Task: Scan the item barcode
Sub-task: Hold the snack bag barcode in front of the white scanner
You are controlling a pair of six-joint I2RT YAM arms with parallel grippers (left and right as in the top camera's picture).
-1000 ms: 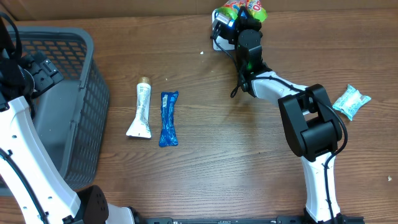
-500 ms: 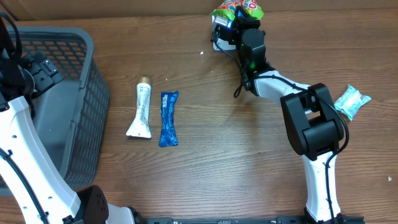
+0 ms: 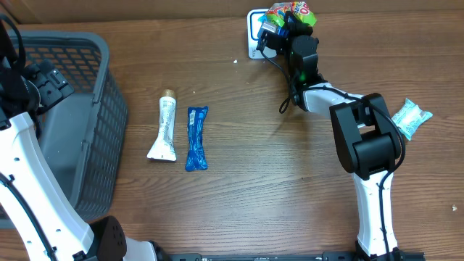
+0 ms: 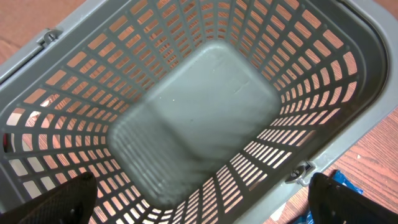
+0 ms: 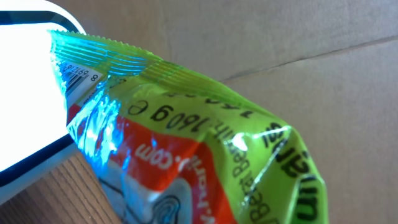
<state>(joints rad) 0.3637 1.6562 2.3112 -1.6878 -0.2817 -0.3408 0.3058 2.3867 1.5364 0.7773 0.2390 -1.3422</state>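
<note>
Clamped in right gripper [image 3: 279,24]: green-and-orange crinkly plastic snack bag [image 3: 291,11], barcode corner at white dark-rimmed scanner pad [image 3: 254,20] just ahead. Probably mid-scan. Left gripper [image 4: 202,199] spread wide.

Wooden table [image 3: 246,199], grey basket [image 3: 110,123], white tube [image 3: 165,132], blue sachet [image 3: 196,139], teal packet [image 3: 409,118], scanner panel [image 3: 254,27]

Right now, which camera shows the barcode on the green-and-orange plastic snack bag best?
Right wrist: the green-and-orange plastic snack bag fills the frame, its barcode visible at the crimped top-left edge. Overhead shows the bag small at the top of the frame, barcode not discernible. Left wrist shows just the grey plastic basket, table and part of the blue sachet.
</note>
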